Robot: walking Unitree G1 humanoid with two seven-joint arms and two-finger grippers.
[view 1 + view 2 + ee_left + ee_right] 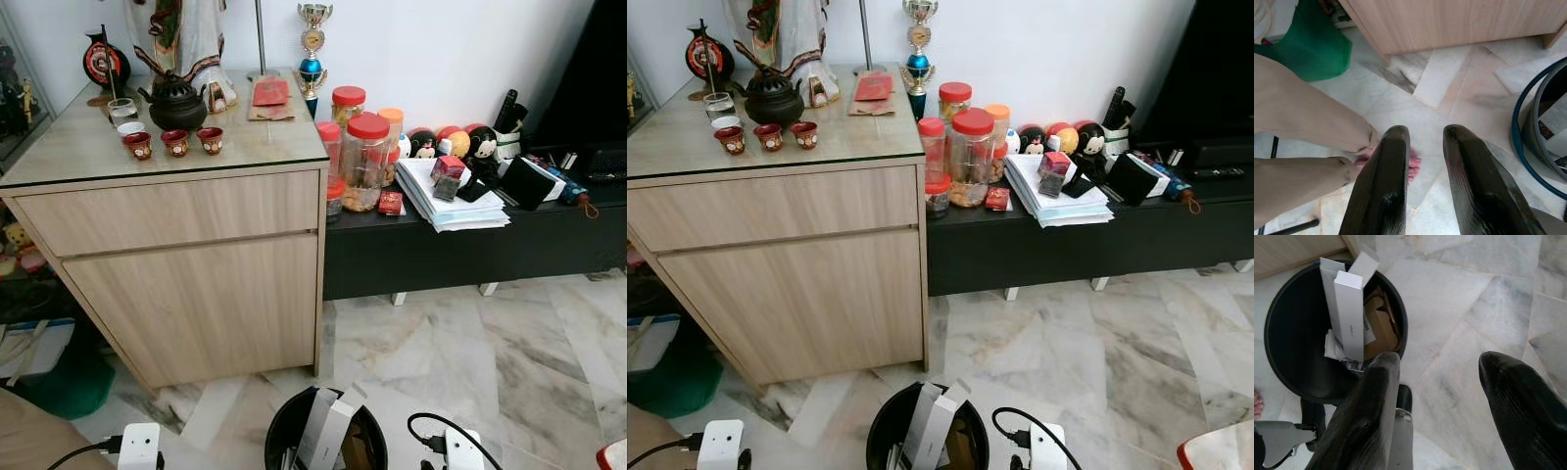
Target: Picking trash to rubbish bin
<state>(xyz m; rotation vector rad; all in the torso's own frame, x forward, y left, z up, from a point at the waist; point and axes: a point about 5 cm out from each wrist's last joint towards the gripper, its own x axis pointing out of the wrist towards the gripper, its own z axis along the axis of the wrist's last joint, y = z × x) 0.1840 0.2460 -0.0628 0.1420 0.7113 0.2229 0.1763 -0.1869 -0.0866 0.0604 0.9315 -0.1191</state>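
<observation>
While the robot stands on the marble floor (509,352), a wooden cabinet (186,284) rises before it, with a low black counter (470,245) to the right carrying red-lidded jars (364,162) and a stack of papers (446,201). Just below, the black rubbish bin (1288,333) sits on the floor, holding a long white carton (1349,318) upright beside brown cardboard (1381,333). The right tool (1442,396) hangs beside the bin, fingers spread wide and empty. The left tool (1422,181) hovers over the floor, fingers narrowly parted, empty, near a person's bare foot (1411,164).
</observation>
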